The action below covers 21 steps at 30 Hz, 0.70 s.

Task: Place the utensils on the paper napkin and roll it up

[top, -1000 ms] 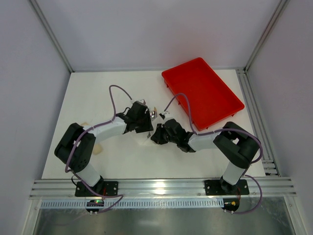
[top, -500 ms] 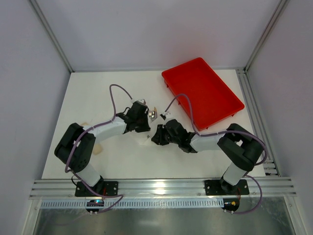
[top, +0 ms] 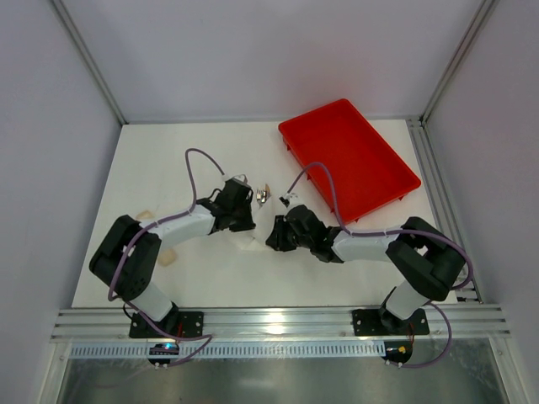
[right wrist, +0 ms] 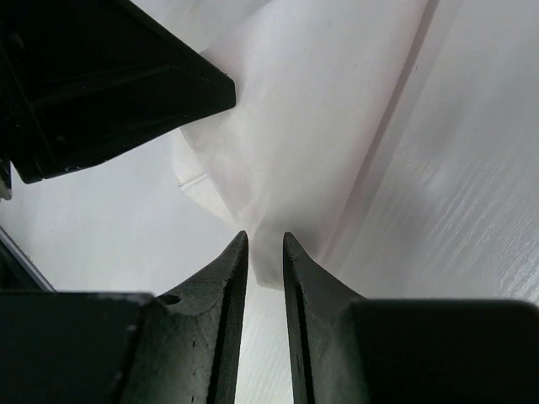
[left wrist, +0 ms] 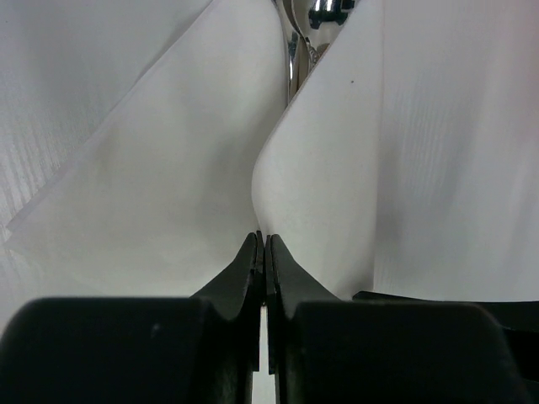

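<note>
The paper napkin [top: 253,244] lies crumpled between my two grippers at the table's middle. In the left wrist view its white sheet [left wrist: 168,168] rises in a fold [left wrist: 316,194]. The utensils' shiny silver heads [left wrist: 313,18] stick out at the fold's far end, and they also show in the top view [top: 264,196]. Their handles are hidden in the paper. My left gripper [left wrist: 262,240] is shut on the napkin's fold. My right gripper [right wrist: 263,240] faces it from the right, its jaws a narrow gap apart, with a napkin edge [right wrist: 278,168] between the tips.
A red tray [top: 349,160] lies at the back right, apart from both arms. Purple cables loop over both arms. The left gripper's black body [right wrist: 93,84] fills the upper left of the right wrist view, close to my right fingers.
The right arm's elbow has swung out to the right and its gripper has shifted slightly. The left gripper has closed. The napkin stays between them.
</note>
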Motion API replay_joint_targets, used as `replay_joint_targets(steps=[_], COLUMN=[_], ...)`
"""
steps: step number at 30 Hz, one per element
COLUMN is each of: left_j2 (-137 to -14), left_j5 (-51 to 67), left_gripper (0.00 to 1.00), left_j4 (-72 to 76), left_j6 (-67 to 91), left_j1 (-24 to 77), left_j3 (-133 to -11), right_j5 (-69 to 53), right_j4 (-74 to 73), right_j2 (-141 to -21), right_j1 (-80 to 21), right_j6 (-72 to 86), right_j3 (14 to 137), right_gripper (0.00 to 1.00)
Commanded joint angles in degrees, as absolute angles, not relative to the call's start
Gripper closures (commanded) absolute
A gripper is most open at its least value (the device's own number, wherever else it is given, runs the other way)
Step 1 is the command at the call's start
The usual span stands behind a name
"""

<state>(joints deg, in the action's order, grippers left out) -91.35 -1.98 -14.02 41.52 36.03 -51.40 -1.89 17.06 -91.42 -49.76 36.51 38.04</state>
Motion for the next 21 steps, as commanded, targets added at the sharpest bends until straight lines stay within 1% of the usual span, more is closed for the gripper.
replay_joint_targets(steps=[1,14,21], left_j2=[-89.21,-88.77,-88.94], left_j5=[-3.25,-3.16,-3.43], left_gripper=[0.97,0.98,0.95], left_j4=[-13.71,-12.39,-11.95], left_j6=[40.78,41.05,40.96], left_j1=[36.04,36.04,36.04], left_j3=[-50.19,-46.93,-46.23], right_j5=[-1.32,-0.26,2.2], right_j4=[17.31,14.94,11.35], right_j2=[-91.67,-92.46,-90.97], right_j1=[-49.83,-49.83,-49.83], right_j6=[36.04,34.89,34.45], right_j3=[39.11,39.02,41.13], right_gripper=[0.75,0.75,0.75])
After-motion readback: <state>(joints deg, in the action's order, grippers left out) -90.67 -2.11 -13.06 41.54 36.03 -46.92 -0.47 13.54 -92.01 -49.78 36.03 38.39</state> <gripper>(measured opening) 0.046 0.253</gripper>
